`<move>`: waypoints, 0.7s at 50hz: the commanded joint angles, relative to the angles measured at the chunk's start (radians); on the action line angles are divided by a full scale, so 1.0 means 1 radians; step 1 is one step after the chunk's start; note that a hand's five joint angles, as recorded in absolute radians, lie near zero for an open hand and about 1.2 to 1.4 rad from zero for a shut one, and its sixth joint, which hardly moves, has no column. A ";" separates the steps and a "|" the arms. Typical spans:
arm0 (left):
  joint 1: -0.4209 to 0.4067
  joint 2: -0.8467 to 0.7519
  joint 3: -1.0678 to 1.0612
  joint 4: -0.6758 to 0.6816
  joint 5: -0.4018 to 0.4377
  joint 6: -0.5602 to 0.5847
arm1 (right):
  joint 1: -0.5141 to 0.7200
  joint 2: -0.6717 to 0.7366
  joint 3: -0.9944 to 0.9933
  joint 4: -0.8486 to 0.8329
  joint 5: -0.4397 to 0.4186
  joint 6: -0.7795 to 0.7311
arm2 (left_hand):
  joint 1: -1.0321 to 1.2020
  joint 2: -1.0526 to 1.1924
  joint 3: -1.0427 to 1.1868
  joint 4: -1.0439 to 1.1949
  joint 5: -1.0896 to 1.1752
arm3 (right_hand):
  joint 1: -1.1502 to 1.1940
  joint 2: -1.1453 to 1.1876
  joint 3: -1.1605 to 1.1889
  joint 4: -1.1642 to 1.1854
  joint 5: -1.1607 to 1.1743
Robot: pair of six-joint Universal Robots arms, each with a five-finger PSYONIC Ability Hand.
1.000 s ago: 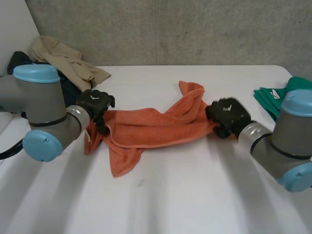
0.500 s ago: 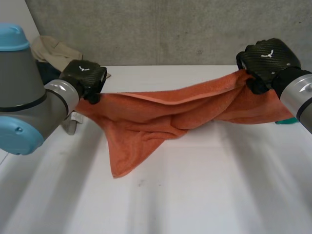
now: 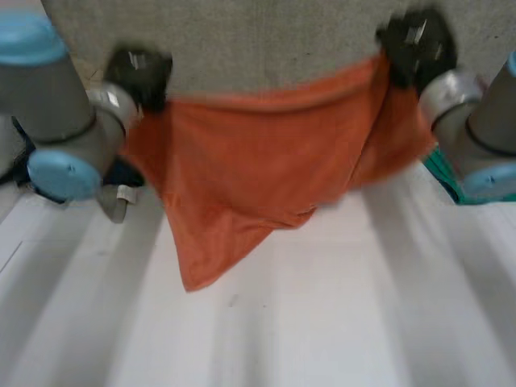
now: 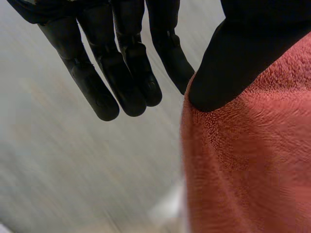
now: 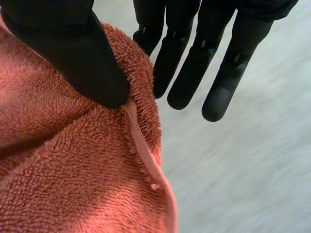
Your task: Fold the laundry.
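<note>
Left hand point(image 3: 139, 74) is thumb-pinching one top corner of the orange towel point(image 3: 258, 177) against its straight fingers point(image 4: 129, 73); right hand point(image 3: 415, 44) is pinching the other corner the same way; towel's dangling below both.

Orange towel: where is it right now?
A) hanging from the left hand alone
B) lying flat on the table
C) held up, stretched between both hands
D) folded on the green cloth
C: the left hand and the right hand each pinch one end of the orange towel's top edge, and it hangs spread between them above the table.
</note>
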 commanded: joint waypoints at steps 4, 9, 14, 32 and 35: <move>-0.051 0.113 0.200 0.314 -0.036 -0.052 | -0.002 -0.064 -0.034 -0.503 0.127 0.190 | 0.235 0.201 0.207 0.197 0.232 | 0.308 0.229 0.207 0.199 0.230; -0.017 0.109 0.157 0.268 -0.056 -0.070 | -0.004 -0.066 -0.001 -0.356 0.063 0.179 | 0.235 0.201 0.207 0.197 0.232 | 0.308 0.229 0.207 0.199 0.230; -0.007 0.107 0.008 0.210 -0.048 -0.076 | -0.008 -0.052 0.049 -0.143 -0.015 0.158 | 0.235 0.201 0.207 0.197 0.232 | 0.308 0.229 0.207 0.199 0.230; 0.042 -0.014 -0.411 0.149 -0.001 0.131 | -0.005 0.195 0.153 0.387 -0.066 -0.112 | 0.235 0.201 0.207 0.197 0.232 | 0.308 0.229 0.207 0.199 0.230; 0.046 0.010 -0.421 0.127 0.001 0.143 | -0.010 0.189 0.153 0.387 -0.064 -0.085 | 0.235 0.201 0.207 0.197 0.232 | 0.308 0.229 0.207 0.199 0.230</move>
